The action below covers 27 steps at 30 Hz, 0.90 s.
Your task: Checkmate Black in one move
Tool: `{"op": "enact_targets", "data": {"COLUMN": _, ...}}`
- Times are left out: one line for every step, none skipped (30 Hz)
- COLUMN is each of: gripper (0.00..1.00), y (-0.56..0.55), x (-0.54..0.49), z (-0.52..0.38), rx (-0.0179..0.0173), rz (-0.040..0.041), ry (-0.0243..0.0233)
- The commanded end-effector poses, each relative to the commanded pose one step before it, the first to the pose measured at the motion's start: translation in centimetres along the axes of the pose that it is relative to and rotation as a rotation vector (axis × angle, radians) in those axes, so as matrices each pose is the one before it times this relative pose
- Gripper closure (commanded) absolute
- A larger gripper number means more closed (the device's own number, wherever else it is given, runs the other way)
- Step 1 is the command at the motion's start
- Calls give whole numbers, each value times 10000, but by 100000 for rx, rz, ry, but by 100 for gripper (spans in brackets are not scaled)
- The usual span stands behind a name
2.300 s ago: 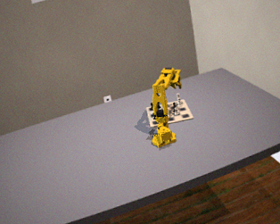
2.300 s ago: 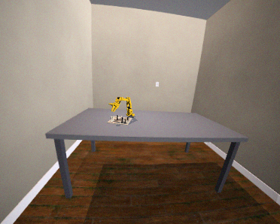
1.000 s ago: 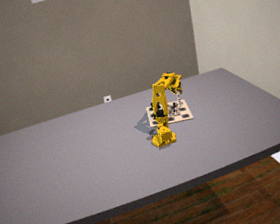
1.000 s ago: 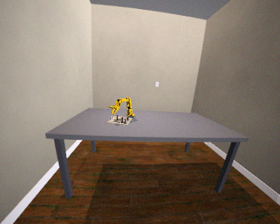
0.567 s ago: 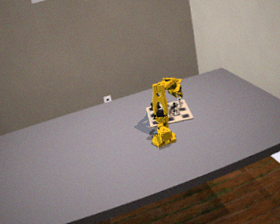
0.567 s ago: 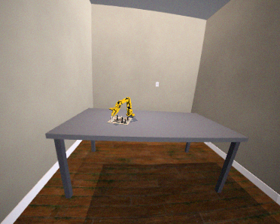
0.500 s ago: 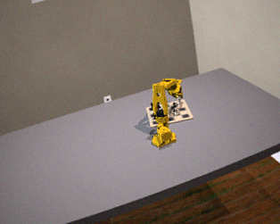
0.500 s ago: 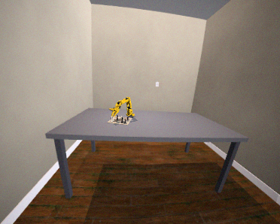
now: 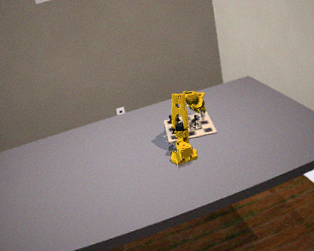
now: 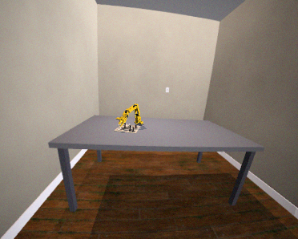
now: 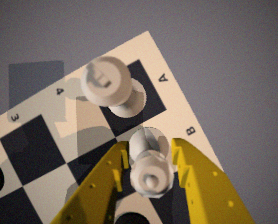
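In the wrist view my yellow gripper [image 11: 149, 152] hangs low over the corner of the chessboard [image 11: 75, 135] by the A and B marks. Its two fingers stand on either side of a white piece [image 11: 150, 175] in the B row; they are slightly apart and I see no grip on it. A second white piece [image 11: 106, 82] stands upright on the dark corner square in the A row, just beyond the fingertips. In the top view the arm reaches over the board [image 9: 191, 125], with the gripper [image 9: 198, 106] at its far edge. The board also shows in the exterior view [image 10: 127, 129].
The arm's base [image 9: 183, 154] sits on the grey table just in front of the board. Several black and white pieces stand on the other squares, too small to tell apart in the top and exterior views. The table edge is far from the board.
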<state>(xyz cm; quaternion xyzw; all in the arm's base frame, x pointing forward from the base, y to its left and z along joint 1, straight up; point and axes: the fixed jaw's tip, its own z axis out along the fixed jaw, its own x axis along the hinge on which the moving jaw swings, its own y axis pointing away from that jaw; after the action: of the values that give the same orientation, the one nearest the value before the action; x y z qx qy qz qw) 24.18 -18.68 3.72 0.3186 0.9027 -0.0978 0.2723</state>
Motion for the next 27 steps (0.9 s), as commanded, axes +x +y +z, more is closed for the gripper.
{"op": "enact_targets", "data": {"gripper": 88, "y": 3274, "x": 9254, "z": 6106, "rx": -646, "rz": 80, "ry": 3151}}
{"op": "enact_targets", "data": {"gripper": 88, "y": 0, "x": 0, "z": 0, "rx": 0, "rz": 0, "ry": 0}}
{"op": "enact_targets", "data": {"gripper": 88, "y": 0, "x": 0, "z": 0, "rx": 0, "rz": 0, "ry": 0}}
{"op": "enact_targets", "data": {"gripper": 88, "y": 0, "x": 21, "z": 35, "rx": 0, "rz": 0, "ry": -1}}
{"op": "enact_targets", "data": {"gripper": 88, "y": -1, "x": 5, "z": 6, "rx": 0, "rz": 0, "ry": 1}}
{"op": "enact_targets", "data": {"gripper": 88, "y": 1, "x": 49, "z": -7, "rx": 0, "rz": 0, "ry": 0}}
{"op": "enact_targets", "data": {"gripper": 88, "y": 1, "x": 291, "z": -40, "rx": 0, "rz": 0, "ry": 4}}
{"op": "enact_targets", "data": {"gripper": 88, "y": 4, "x": 619, "z": -87, "rx": -1, "rz": -1, "ry": 7}}
{"op": "enact_targets", "data": {"gripper": 88, "y": 5, "x": 916, "z": -128, "rx": -2, "rz": -1, "ry": 11}}
{"op": "enact_targets", "data": {"gripper": 88, "y": 7, "x": 1088, "z": -155, "rx": -2, "rz": -2, "ry": 12}}
{"op": "enact_targets", "data": {"gripper": 88, "y": 6, "x": 1098, "z": -156, "rx": -2, "rz": -2, "ry": 14}}
{"op": "enact_targets", "data": {"gripper": 88, "y": 6, "x": 932, "z": -135, "rx": -2, "rz": -1, "ry": 10}}
{"op": "enact_targets", "data": {"gripper": 88, "y": 3, "x": 640, "z": -92, "rx": -1, "rz": -1, "ry": 8}}
{"op": "enact_targets", "data": {"gripper": 88, "y": 2, "x": 299, "z": -44, "rx": -1, "rz": 0, "ry": 3}}
{"op": "enact_targets", "data": {"gripper": 88, "y": 0, "x": 54, "z": -7, "rx": 0, "rz": 0, "ry": 1}}
{"op": "enact_targets", "data": {"gripper": 88, "y": 1, "x": -1, "z": -1, "rx": 0, "rz": 0, "ry": -1}}
{"op": "enact_targets", "data": {"gripper": 88, "y": -1, "x": 1, "z": 1, "rx": 0, "rz": 0, "ry": 1}}
{"op": "enact_targets", "data": {"gripper": 88, "y": 1, "x": -1, "z": -1, "rx": 0, "rz": 0, "ry": -1}}
{"op": "enact_targets", "data": {"gripper": 88, "y": 0, "x": 0, "z": 0, "rx": 0, "rz": 0, "ry": 0}}
{"op": "enact_targets", "data": {"gripper": 88, "y": 0, "x": 0, "z": 0, "rx": 0, "rz": 0, "ry": 0}}
{"op": "enact_targets", "data": {"gripper": 88, "y": -1, "x": -60, "z": -56, "rx": 0, "rz": 0, "ry": 0}}
{"op": "enact_targets", "data": {"gripper": 88, "y": 0, "x": -353, "z": -327, "rx": 0, "rz": 1, "ry": -3}}
{"op": "enact_targets", "data": {"gripper": 88, "y": -2, "x": -745, "z": -700, "rx": 1, "rz": 1, "ry": -5}}
{"op": "enact_targets", "data": {"gripper": 88, "y": -2, "x": -1089, "z": -1039, "rx": 1, "rz": 2, "ry": -8}}
{"op": "enact_targets", "data": {"gripper": 88, "y": -4, "x": -1272, "z": -1243, "rx": 2, "rz": 2, "ry": -8}}
{"op": "enact_targets", "data": {"gripper": 88, "y": -3, "x": -1261, "z": -1261, "rx": 2, "rz": 2, "ry": -9}}
{"op": "enact_targets", "data": {"gripper": 88, "y": -4, "x": -1053, "z": -1078, "rx": 2, "rz": 2, "ry": -6}}
